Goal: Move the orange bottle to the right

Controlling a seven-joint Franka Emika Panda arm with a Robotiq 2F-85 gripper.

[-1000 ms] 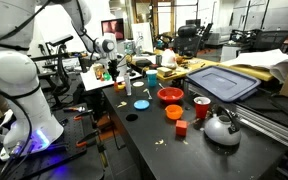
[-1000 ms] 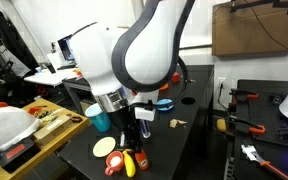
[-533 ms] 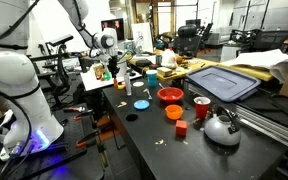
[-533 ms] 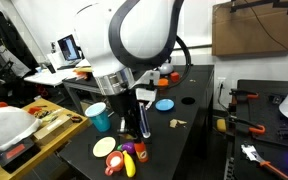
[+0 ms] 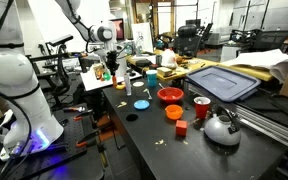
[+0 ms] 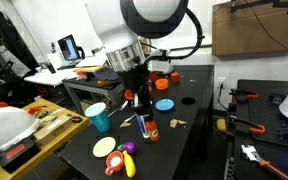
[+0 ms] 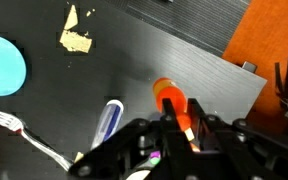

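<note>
The orange bottle (image 7: pixel 167 97) is slim with a white label. In the wrist view it sits between my gripper's (image 7: pixel 184 122) fingers and reaches past their tips. My gripper is shut on it. In an exterior view the gripper (image 6: pixel 146 116) holds the bottle (image 6: pixel 151 131) upright by its top, just over the black table (image 6: pixel 189 140). In an exterior view the gripper (image 5: pixel 107 66) and bottle (image 5: pixel 112 73) are at the far left end of the table.
Below lie a blue disc (image 7: pixel 2 65), a paper scrap (image 7: pixel 77 35), a marker (image 7: pixel 106 122) and a fork (image 7: pixel 19 130). A blue cup (image 6: pixel 97 116), cream plate (image 6: pixel 105 147) and toy fruit (image 6: pixel 127 160) are close. A red cup (image 5: pixel 201 107), orange bowl (image 5: pixel 173 112), red cube (image 5: pixel 181 128) and kettle (image 5: pixel 222 128) stand farther along.
My gripper has risen from low over the table and carried the orange bottle up and sideways, away from the cream plate and toy fruit.
</note>
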